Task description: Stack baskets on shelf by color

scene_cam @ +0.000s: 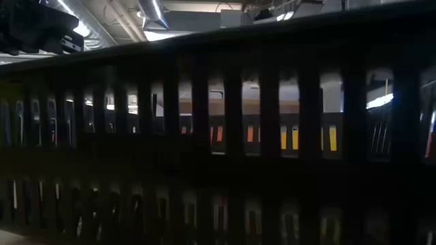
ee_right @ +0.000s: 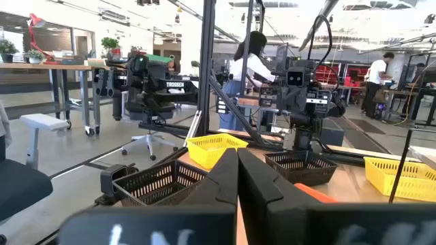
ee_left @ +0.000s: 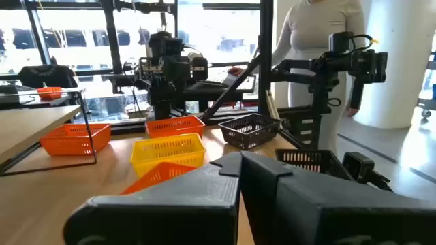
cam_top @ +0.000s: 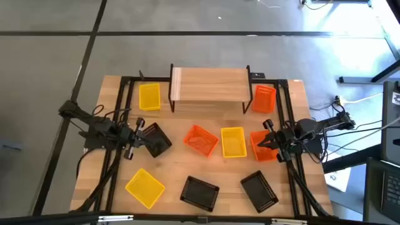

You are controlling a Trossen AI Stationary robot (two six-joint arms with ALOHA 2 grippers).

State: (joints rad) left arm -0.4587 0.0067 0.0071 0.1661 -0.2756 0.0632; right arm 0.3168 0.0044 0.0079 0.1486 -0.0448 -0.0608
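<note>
The light-wood shelf [cam_top: 208, 86] stands at the table's far middle with nothing on its top. Baskets lie about the table: yellow ones [cam_top: 149, 97], [cam_top: 232, 142], [cam_top: 145, 187]; orange ones [cam_top: 264, 99], [cam_top: 200, 139], [cam_top: 262, 146]; black ones [cam_top: 156, 139], [cam_top: 200, 192], [cam_top: 259, 190]. My left gripper [cam_top: 139, 131] [ee_left: 240, 178] is shut and sits at the table's left, just beside a black basket [ee_left: 315, 160]. My right gripper [cam_top: 267, 132] [ee_right: 237, 178] is shut at the table's right, above the edge of an orange basket [ee_right: 317, 194]. Neither one visibly touches a basket.
A black basket's mesh wall [scene_cam: 218, 136] fills the low view; orange and yellow show through its holes. A black frame [cam_top: 125, 94] runs along the table's sides. A person [ee_left: 320, 41] stands beyond the table's right side; others are farther off in the room.
</note>
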